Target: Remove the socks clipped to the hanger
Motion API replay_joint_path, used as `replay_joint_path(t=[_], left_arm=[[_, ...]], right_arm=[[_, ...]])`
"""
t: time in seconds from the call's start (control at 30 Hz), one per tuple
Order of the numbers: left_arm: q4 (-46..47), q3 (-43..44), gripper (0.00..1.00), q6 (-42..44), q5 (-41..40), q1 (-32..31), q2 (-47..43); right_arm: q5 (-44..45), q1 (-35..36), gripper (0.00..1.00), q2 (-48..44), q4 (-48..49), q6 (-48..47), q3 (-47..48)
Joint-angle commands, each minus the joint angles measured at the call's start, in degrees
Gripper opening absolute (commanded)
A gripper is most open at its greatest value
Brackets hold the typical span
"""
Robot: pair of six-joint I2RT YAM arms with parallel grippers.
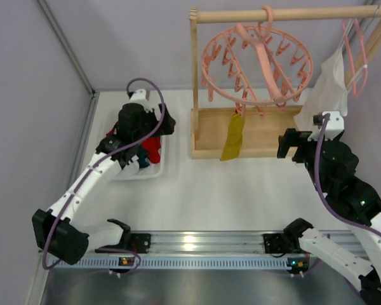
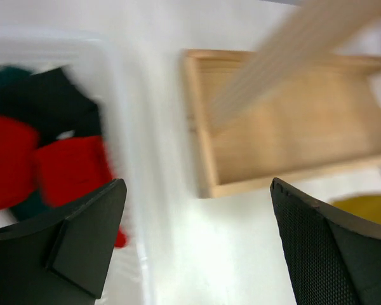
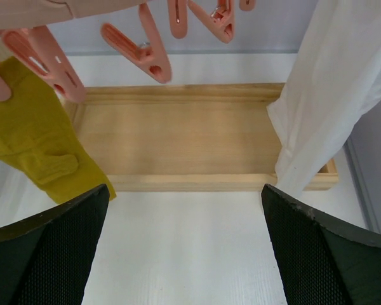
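The round pink hanger (image 1: 257, 63) hangs from the wooden rail, its clips (image 3: 140, 54) dangling. One mustard yellow sock (image 1: 232, 136) stays clipped at its front edge and shows at the left in the right wrist view (image 3: 32, 127). Red socks (image 2: 63, 165) and a black one (image 2: 44, 95) lie in the white bin (image 1: 162, 170). My left gripper (image 2: 197, 190) hovers open over the bin's right rim with nothing between its fingers. To the right of the mustard sock, my right gripper (image 1: 287, 143) is open and empty, facing the stand.
The wooden stand has a tray base (image 3: 178, 133) and an upright post (image 1: 194, 76). A large white garment (image 3: 330, 95) hangs on a thin pink hanger (image 1: 359, 57) at the right, close to my right gripper. A wall edge runs along the left.
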Motion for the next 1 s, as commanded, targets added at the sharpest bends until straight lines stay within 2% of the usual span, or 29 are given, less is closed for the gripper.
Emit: replay_joint_path(t=[0.0, 0.03, 0.07, 0.13, 0.17, 0.4, 0.53, 0.83, 0.93, 0.97], left_arm=[[18.27, -5.29, 0.99, 3.89, 18.98, -4.97, -2.80], [21.70, -8.53, 0.99, 6.78, 23.87, -6.20, -3.50], [29.22, -9.95, 0.99, 8.28, 25.14, -9.00, -4.38], [33.67, -11.98, 0.99, 13.01, 27.77, -12.09, -4.39], [37.35, -13.73, 0.99, 15.22, 28.14, -15.93, -3.69], [50.63, -15.50, 0.99, 15.86, 29.45, -18.35, 4.74], [52.93, -12.61, 0.99, 16.99, 30.07, -20.18, 10.45], [55.75, -7.87, 0.98, 19.99, 25.77, -26.16, 21.18], [56.89, -7.51, 0.87, 20.42, 24.10, -27.74, 23.56], [57.50, -7.51, 0.67, 20.60, 22.53, -28.18, 24.43]], right_arm=[[-6.56, -0.85, 1.00, -2.29, -0.68, 1.31, -0.37], [-9.18, -0.76, 0.99, -3.07, -0.68, 1.05, -0.37], [-10.94, -0.85, 1.00, -3.34, -0.68, 0.87, -0.29], [-14.81, -0.76, 0.99, -4.05, -0.68, 0.35, -0.29], [-20.22, -0.85, 0.99, -4.83, -0.42, 0.17, -0.37], [-28.71, -0.76, 0.99, -6.42, 1.25, -0.10, -1.07], [-33.44, -0.67, 0.99, -8.00, 3.00, -0.62, -2.22], [-38.47, -0.76, 0.99, -10.55, 6.79, 0.61, -3.62], [-39.43, -0.76, 0.99, -10.99, 7.23, 1.13, -3.54], [-39.79, -0.76, 0.99, -11.17, 8.18, 1.57, -3.71]])
